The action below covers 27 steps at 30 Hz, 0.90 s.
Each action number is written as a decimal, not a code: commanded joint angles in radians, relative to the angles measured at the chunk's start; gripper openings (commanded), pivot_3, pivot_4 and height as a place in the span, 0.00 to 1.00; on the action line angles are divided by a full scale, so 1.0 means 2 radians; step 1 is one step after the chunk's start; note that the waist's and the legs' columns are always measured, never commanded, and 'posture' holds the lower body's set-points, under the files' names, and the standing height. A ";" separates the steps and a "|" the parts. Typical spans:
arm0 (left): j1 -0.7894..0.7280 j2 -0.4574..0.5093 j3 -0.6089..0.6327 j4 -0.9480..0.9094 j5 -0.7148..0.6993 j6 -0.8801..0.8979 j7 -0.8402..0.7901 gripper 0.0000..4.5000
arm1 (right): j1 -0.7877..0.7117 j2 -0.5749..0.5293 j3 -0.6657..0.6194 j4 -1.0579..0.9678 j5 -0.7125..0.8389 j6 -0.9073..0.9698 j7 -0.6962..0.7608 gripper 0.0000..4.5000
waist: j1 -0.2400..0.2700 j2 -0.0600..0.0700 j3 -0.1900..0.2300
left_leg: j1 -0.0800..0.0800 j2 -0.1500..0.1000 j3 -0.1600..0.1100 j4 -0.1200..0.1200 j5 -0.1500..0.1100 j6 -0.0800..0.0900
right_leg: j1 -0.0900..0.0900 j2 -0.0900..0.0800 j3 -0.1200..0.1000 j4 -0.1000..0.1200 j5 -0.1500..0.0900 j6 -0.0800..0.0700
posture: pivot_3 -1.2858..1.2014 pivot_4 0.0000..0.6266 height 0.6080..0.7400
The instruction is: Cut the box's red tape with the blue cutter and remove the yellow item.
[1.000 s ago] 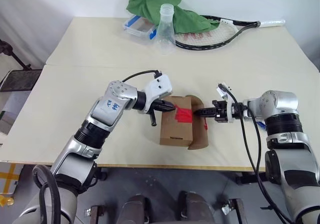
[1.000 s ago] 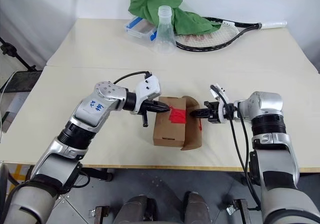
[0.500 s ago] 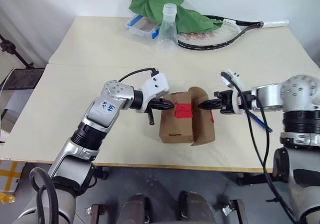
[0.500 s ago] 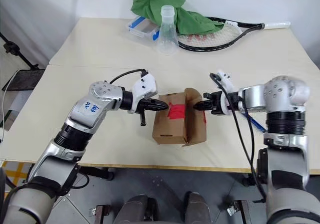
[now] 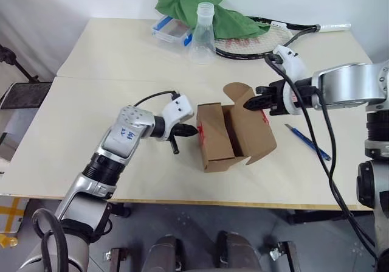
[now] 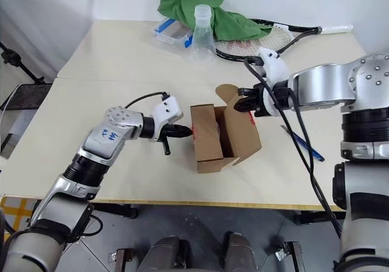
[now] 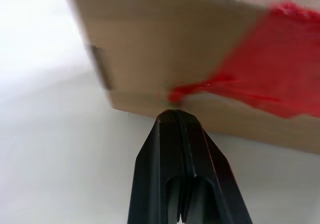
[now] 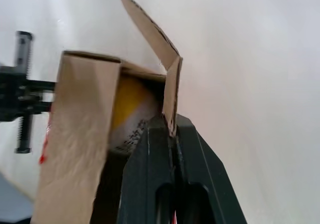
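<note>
The brown cardboard box [image 5: 214, 143] stands near the table's front, with its flap lid [image 5: 254, 132] swung up and open to the right. My right gripper [image 5: 249, 104] is shut on the flap's upper edge and holds it raised. Inside the box, the right wrist view shows the yellow item [image 8: 129, 96] with a white, black-lined part. Torn red tape [image 7: 272, 68] clings to the box's left side. My left gripper [image 5: 193, 129] is shut, its tip against that taped side. The blue cutter [image 5: 307, 142] lies on the table to the right of the box.
At the back of the table [image 5: 91, 101] stand a clear flask [image 5: 202, 31], a clear container with blue trim [image 5: 169, 32], a green cloth [image 5: 194, 3] and a tennis racket [image 5: 261, 41]. A black stand [image 5: 12, 62] is off the table's left side.
My right gripper has risen and rolled, pulling the flap up so the box stands open and turned. The left gripper drew back slightly to the left, still at the box's side.
</note>
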 commanded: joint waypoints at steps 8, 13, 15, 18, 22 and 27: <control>-0.075 0.003 0.074 -0.033 -0.099 0.045 -0.053 0.00 | 0.009 0.002 0.016 -0.037 0.021 -0.029 -0.041 0.01 | 0.003 0.000 0.000 | -0.002 0.000 -0.001 0.000 0.000 0.000 | 0.000 0.000 -0.001 -0.001 0.000 0.000 | 0.52 0.24 1.00; -0.069 -0.002 0.014 -0.011 -0.061 -0.004 -0.068 0.00 | 0.007 0.007 0.020 -0.040 0.021 -0.033 -0.049 0.01 | 0.000 0.000 0.000 | -0.002 0.000 -0.001 0.000 0.000 0.000 | -0.001 0.000 -0.001 -0.001 0.000 0.000 | 0.52 0.24 1.00; -0.067 0.003 0.001 -0.008 -0.051 -0.016 -0.074 0.00 | 0.007 0.006 0.020 -0.043 0.021 -0.034 -0.051 0.01 | 0.000 0.000 0.000 | -0.002 0.000 -0.001 0.000 0.000 0.000 | -0.001 0.000 -0.001 -0.001 0.000 0.000 | 0.52 0.24 1.00; -0.066 0.015 -0.002 -0.005 -0.050 -0.021 -0.088 0.00 | 0.009 0.004 0.018 -0.047 0.021 -0.036 -0.054 0.01 | 0.000 0.000 0.000 | -0.003 0.000 0.000 0.000 0.000 0.000 | -0.003 0.000 -0.001 -0.001 0.000 0.000 | 0.52 0.24 1.00; -0.058 0.047 -0.025 -0.007 -0.032 -0.029 -0.117 0.00 | 0.012 0.000 0.017 -0.051 0.021 -0.036 -0.055 0.01 | 0.000 0.000 0.000 | -0.005 0.000 0.000 0.001 0.000 0.000 | -0.006 0.000 0.000 0.000 0.000 0.000 | 0.52 0.24 1.00; -0.041 0.098 -0.055 -0.026 -0.012 -0.032 -0.156 0.00 | 0.010 -0.008 0.018 -0.049 0.021 -0.032 -0.051 0.01 | -0.002 0.000 0.000 | -0.005 0.000 0.001 0.000 0.000 0.000 | -0.006 0.000 0.000 0.001 0.000 0.000 | 0.52 0.24 1.00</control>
